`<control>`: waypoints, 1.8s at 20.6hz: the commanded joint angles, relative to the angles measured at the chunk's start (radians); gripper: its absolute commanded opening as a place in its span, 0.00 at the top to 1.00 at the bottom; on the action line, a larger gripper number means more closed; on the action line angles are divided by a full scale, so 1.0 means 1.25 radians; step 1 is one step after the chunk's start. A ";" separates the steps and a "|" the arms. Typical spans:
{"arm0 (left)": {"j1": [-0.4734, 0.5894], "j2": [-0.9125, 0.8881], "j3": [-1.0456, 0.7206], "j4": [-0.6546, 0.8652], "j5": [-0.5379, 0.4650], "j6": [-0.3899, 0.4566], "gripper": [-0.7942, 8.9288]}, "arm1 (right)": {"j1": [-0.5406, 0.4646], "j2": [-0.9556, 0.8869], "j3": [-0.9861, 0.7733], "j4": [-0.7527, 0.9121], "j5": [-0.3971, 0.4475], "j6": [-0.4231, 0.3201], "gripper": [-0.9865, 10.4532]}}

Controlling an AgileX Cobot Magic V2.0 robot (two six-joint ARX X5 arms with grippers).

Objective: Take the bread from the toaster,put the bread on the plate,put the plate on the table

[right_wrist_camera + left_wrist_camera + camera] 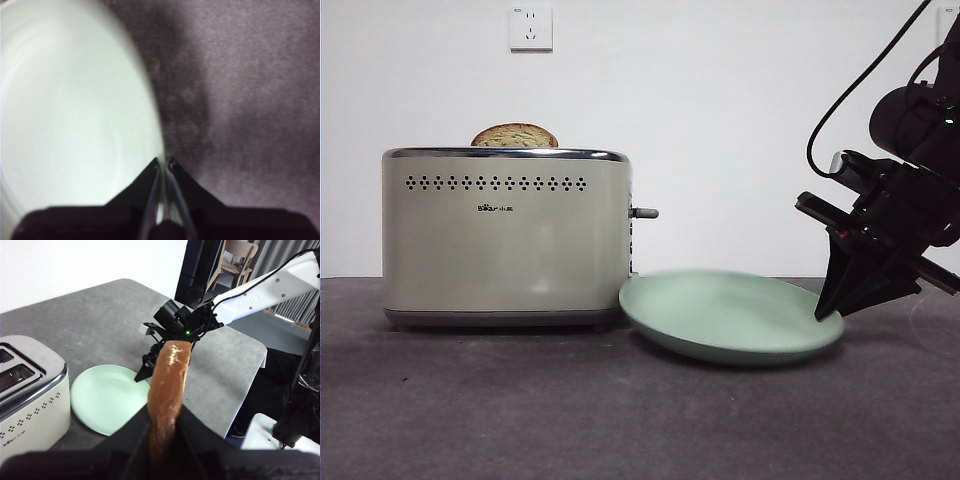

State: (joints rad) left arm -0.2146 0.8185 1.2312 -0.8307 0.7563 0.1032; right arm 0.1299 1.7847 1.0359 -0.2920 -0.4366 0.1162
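We note the boxy cream toaster (506, 235) at left on the dark grey table (520, 410), a dome-topped slice (514, 136) in its slot. Pale mint-green round plate (730, 315) tilted, rim pinched by right gripper (828, 314). Left gripper (165, 425), aloft, clamps the brown-crusted bread slice (167, 390).

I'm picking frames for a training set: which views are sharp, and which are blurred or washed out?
Front view: sharp throughout, toaster and plate crisp. Left wrist view: background clear, but the bread held close by the left gripper is soft. Right wrist view: blurred, plate overexposed to near white, right gripper at its rim.
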 commanded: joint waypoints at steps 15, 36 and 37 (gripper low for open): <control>-0.091 0.146 0.001 0.142 0.115 -0.176 0.93 | 0.031 -0.312 0.001 -0.229 -0.007 -0.031 0.92; -0.304 0.542 0.001 0.336 -0.080 -0.314 0.44 | 0.192 -0.497 0.001 -0.331 0.000 -0.001 0.92; -0.305 0.542 0.001 0.327 -0.077 -0.314 0.39 | 0.192 -0.497 0.001 -0.333 -0.002 -0.001 0.92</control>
State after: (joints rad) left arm -0.5900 1.4902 1.2316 -0.4175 0.6582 -0.2928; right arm 0.3660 1.1629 1.0359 -0.7269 -0.4191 0.1001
